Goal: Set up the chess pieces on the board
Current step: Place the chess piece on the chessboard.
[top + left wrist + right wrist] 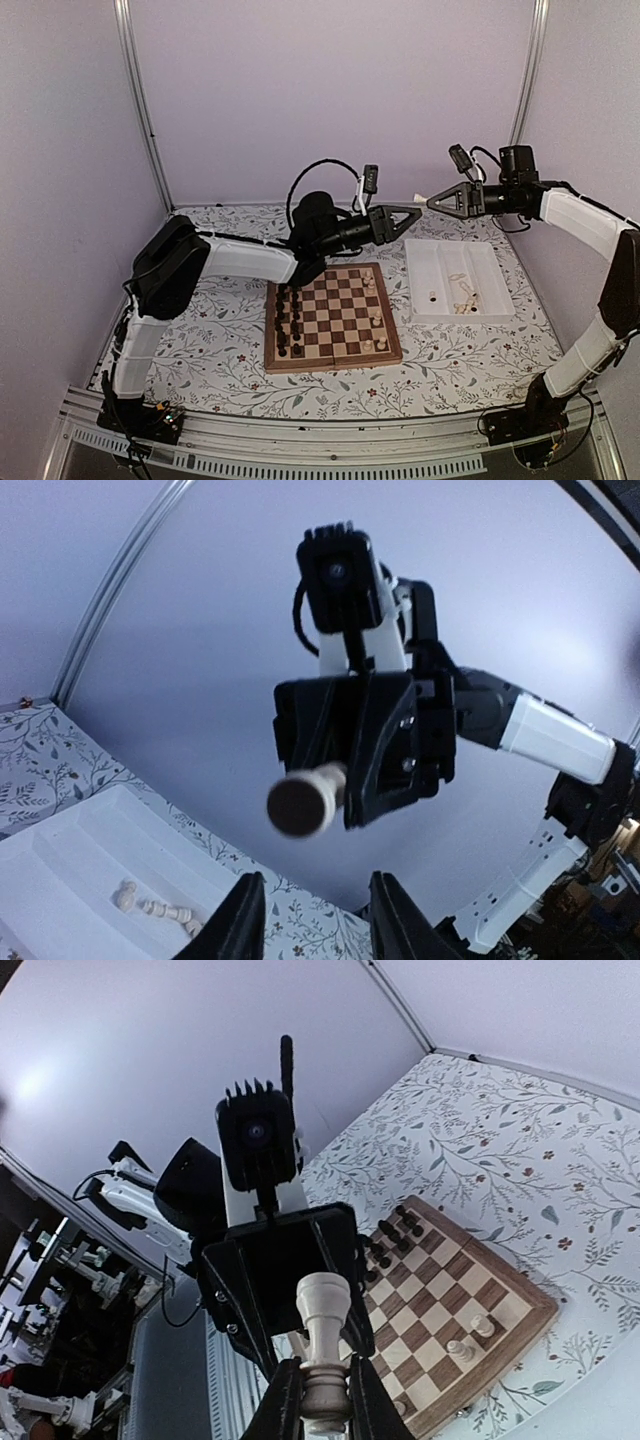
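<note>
The top camera overlooks the board [333, 318], also seen by the right wrist camera [337, 568], which faces the left wrist camera [257, 1132] closely.

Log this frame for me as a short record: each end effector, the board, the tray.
left end effector: open, empty, raised in the air
right end effector: shut on a pale chess piece, in the air
board: dark pieces along left edge, few pale pieces on right
tray: loose cream pieces inside

Counted: one board [330, 364], one white tray [490, 270]. One pale piece [322, 1310] aloft; at least four pale pieces [376, 320] along board's 3 o'clock edge. Dark pieces [290, 320], 9 o'clock edge: too small to count.
</note>
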Tool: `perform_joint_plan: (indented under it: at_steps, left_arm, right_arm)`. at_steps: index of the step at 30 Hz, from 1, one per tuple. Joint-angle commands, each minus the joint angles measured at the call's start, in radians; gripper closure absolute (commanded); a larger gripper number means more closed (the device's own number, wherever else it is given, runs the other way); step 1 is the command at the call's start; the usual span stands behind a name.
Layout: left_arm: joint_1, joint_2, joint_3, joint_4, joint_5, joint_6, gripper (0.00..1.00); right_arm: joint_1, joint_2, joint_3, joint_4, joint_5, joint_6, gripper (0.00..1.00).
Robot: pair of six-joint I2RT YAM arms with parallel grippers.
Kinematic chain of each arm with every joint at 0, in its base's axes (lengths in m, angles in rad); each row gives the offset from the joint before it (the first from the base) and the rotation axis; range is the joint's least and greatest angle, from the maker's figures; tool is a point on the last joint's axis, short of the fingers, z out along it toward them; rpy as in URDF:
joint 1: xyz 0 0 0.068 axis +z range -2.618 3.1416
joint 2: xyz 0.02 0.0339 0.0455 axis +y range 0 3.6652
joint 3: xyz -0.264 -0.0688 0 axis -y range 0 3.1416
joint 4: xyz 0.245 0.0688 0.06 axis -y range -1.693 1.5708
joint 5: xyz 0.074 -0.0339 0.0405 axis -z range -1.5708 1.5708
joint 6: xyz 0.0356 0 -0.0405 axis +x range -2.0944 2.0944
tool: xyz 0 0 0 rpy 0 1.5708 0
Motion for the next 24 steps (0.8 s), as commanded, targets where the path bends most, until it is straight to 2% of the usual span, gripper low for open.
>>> perform_joint_plan:
  at_steps: [1,6,10,16,20,24]
  left_arm:
    - [0.033,-0.165,-0.105,-0.188,-0.001,0.144,0.58]
    - [0.103,-0.357,-0.217,-0.493,-0.073,0.329,0.56]
    - [0.168,-0.463,-0.261,-0.702,-0.128,0.449,0.56]
    - [0.293,-0.608,-0.426,-0.72,-0.154,0.462,0.54]
    - [0.316,-0.629,-0.412,-0.851,-0.253,0.572,0.53]
    - [0.318,-0.642,-0.395,-0.891,-0.295,0.595,0.52]
  right_arm:
    - [0.001,0.001,0.133,-0.236,0.236,-0.263,0.97]
    - [0.033,0.054,0.234,-0.423,0.44,-0.46,0.97]
    - [0.093,0.1,0.308,-0.51,0.589,-0.588,0.97]
    - [0.186,0.173,0.443,-0.602,0.776,-0.698,0.97]
    - [0.232,0.233,0.511,-0.659,0.827,-0.752,0.97]
    - [0.275,0.275,0.536,-0.689,0.895,-0.829,0.97]
